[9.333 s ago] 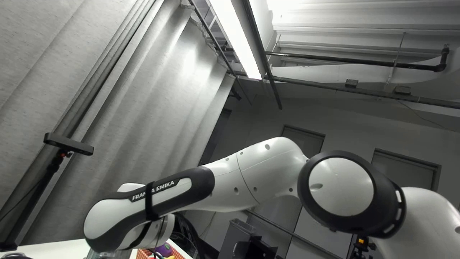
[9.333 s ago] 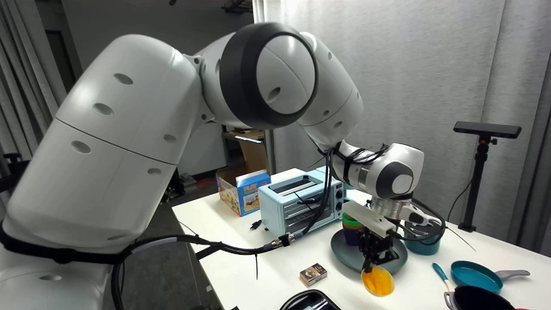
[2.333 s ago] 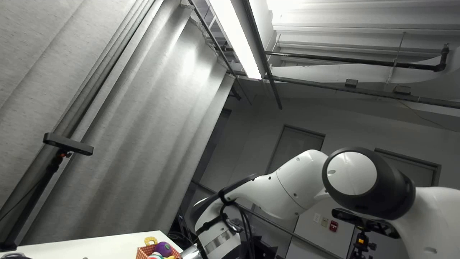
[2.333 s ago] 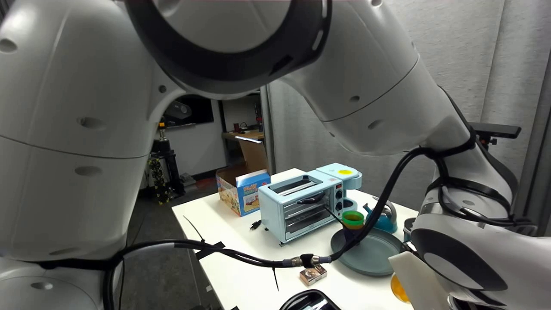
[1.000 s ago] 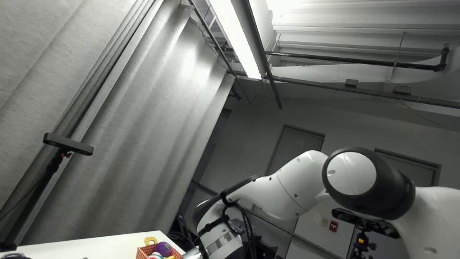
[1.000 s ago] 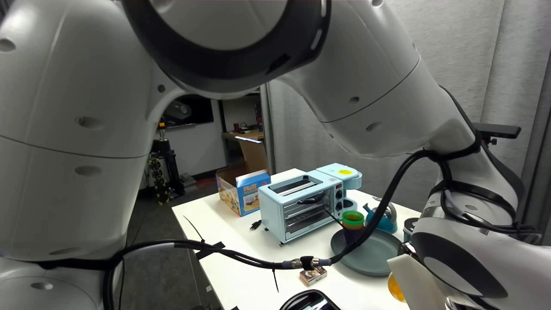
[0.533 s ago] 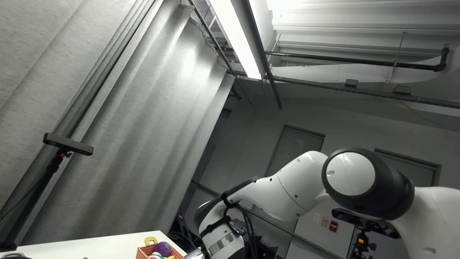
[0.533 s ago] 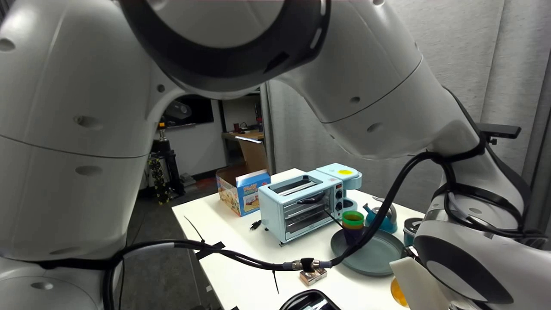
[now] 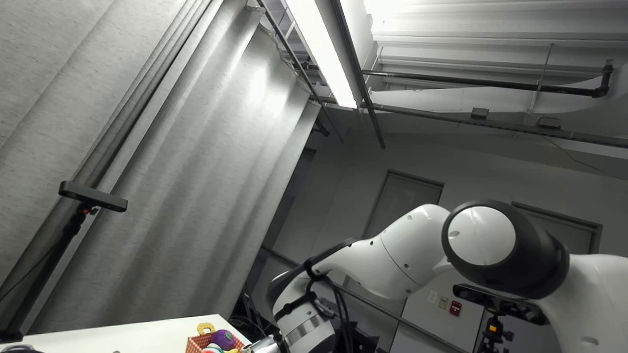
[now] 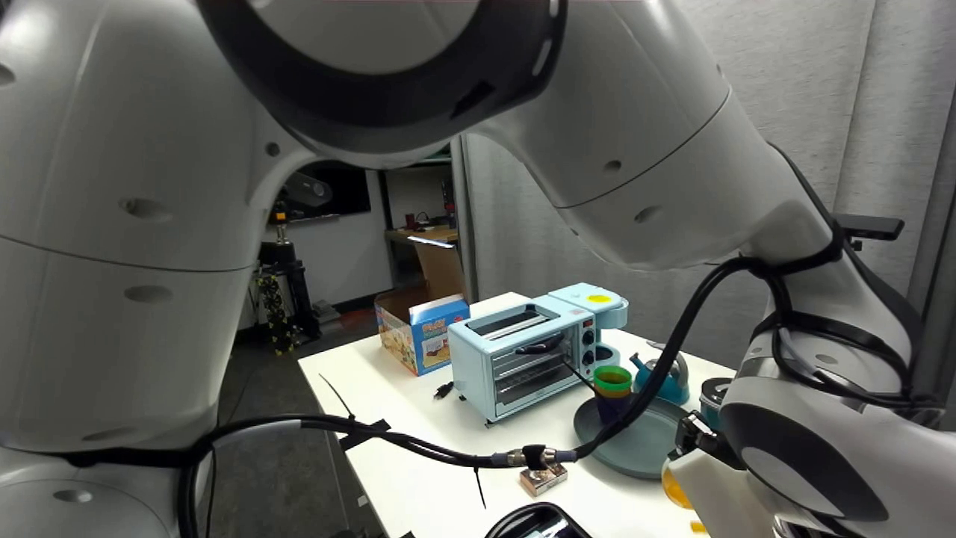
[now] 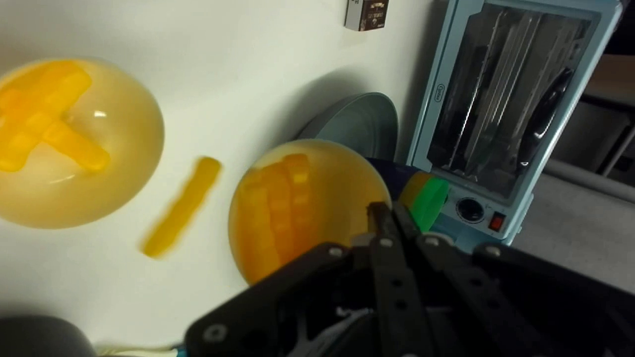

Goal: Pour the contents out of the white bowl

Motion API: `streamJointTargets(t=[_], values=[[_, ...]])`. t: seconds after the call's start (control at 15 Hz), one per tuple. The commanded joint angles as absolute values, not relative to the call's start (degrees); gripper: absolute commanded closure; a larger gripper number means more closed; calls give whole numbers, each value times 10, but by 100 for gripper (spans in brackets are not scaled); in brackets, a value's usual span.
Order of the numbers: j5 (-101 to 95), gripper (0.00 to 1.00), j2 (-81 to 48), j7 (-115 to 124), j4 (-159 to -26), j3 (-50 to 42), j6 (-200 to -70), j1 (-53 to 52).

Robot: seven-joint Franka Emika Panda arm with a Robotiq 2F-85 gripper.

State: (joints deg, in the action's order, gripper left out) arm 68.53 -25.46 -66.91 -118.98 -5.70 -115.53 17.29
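Observation:
In the wrist view, my gripper is shut on the rim of the white bowl, which looks tinted yellow. The bowl is tilted and holds several orange-yellow sticks, gathered on the side away from the fingers. A single blurred yellow stick is outside it, between this bowl and another pale bowl with several yellow sticks inside. In an exterior view, only a sliver of the held bowl shows beside the arm, with a yellow piece below it. The fingertips are hidden there.
A light-blue toaster oven, stacked cups on a grey-green plate, a teal kettle and a small box stand on the table. A dark rounded object is at the wrist view's lower left.
In an exterior view, the held bowl has shifted slightly right and less of the dark gripper shows. A yellow piece now shows below the bowl. The arm has moved and turned a good deal.

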Motion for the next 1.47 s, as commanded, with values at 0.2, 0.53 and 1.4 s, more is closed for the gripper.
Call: streamJointTargets(t=[0.2,0.53,1.4], values=[[692,99,-240,-674,-1202,-72,-1147,165],[690,99,-240,-674,-1202,-75,-1149,164],[509,99,-186,-525,-1238,-82,-1352,73]])
